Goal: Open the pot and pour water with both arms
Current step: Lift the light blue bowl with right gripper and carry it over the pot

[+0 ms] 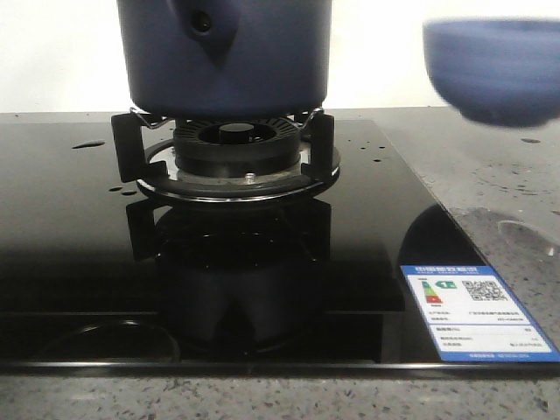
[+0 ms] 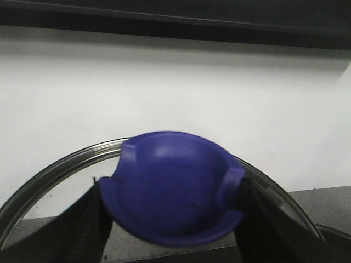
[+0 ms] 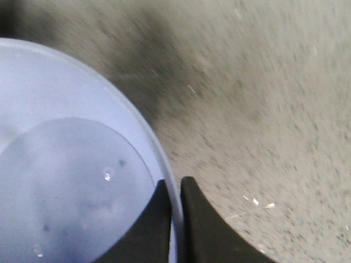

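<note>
The pot (image 1: 226, 54) sits on the burner (image 1: 234, 149) at upper centre. My left gripper (image 2: 170, 213) clamps the lid (image 2: 49, 175) by its knob (image 2: 173, 189), keeping the pot uncovered. My right gripper (image 3: 176, 219) pinches the bowl (image 3: 71, 164) by its rim, carrying the water (image 3: 77, 186) level at upper right.

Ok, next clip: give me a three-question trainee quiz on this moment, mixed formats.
1. True or false: the pot sits on the burner stand.
2. What does the left gripper hold? A) a spoon B) the lid knob C) nothing
3. Fill in: the right gripper pinches the rim of the ____.

Key: 1 true; 2 B; 3 bowl, held up off the counter with water inside.
</note>
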### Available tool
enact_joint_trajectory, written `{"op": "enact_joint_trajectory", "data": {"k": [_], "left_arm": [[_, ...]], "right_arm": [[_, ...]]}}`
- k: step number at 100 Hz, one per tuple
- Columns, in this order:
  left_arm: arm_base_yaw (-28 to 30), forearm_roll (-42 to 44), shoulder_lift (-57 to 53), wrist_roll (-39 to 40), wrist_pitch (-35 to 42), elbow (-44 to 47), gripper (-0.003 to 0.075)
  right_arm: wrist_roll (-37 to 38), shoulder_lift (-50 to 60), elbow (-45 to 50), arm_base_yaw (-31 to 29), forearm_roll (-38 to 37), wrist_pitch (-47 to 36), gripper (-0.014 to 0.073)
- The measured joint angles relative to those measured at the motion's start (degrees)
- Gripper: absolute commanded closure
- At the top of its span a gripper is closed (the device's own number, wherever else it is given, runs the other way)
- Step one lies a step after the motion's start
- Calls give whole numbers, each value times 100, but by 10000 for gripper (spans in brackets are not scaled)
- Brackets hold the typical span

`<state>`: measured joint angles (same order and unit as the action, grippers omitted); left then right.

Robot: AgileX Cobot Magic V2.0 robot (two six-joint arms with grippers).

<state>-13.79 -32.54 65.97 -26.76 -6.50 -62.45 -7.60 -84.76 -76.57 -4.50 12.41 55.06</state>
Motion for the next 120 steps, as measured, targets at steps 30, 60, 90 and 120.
{"op": "enact_joint_trajectory", "data": {"k": [30, 60, 90, 120], "left_arm": [[0, 28, 0, 0, 238, 0, 375], [0, 214, 0, 0, 399, 0, 375], [255, 237, 0, 0, 485, 0, 375], [543, 227, 0, 0, 485, 0, 375]], "right_arm": [[-100, 0, -1508, 39, 753, 790, 648], [-144, -156, -2529, 861, 871, 1122, 648], [-164, -955, -3198, 1866, 893, 868, 648], [-491, -1402, -3290, 2385, 893, -388, 648]]}}
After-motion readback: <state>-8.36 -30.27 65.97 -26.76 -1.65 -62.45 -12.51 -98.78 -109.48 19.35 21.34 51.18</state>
